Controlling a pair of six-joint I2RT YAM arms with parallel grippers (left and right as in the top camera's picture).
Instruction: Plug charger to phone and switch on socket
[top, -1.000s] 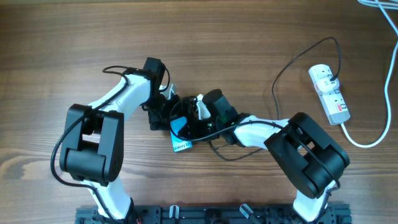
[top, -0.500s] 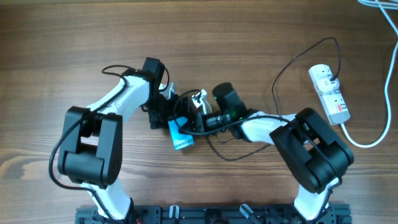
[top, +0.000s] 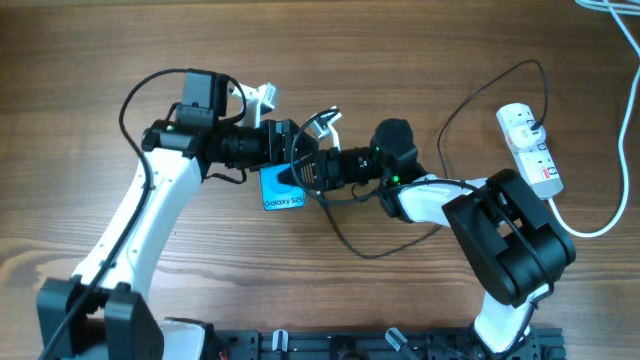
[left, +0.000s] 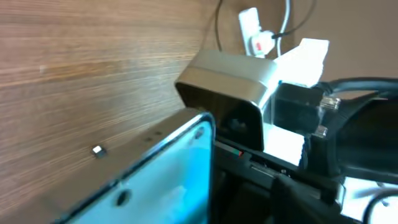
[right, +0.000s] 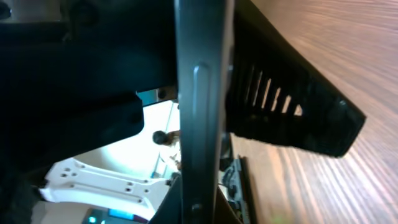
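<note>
Little looks finished on the counter (top: 420, 60); the left pincer (top: 283, 150) and right pincer (top: 312, 168) meet at centre, the right one pressed together, on what I cannot tell; whether the left's jaws are apart or gripping is hidden; the socket (top: 530, 150) lies far right, its switch unreadable; the phone (top: 280, 190) shows centre-left, just near of both pincers, screen up, long axis near-to-far, text band nearest; the charger (top: 462, 105) loops from the socket toward centre, plug tip unseen; plugging and switching likely remain.
</note>
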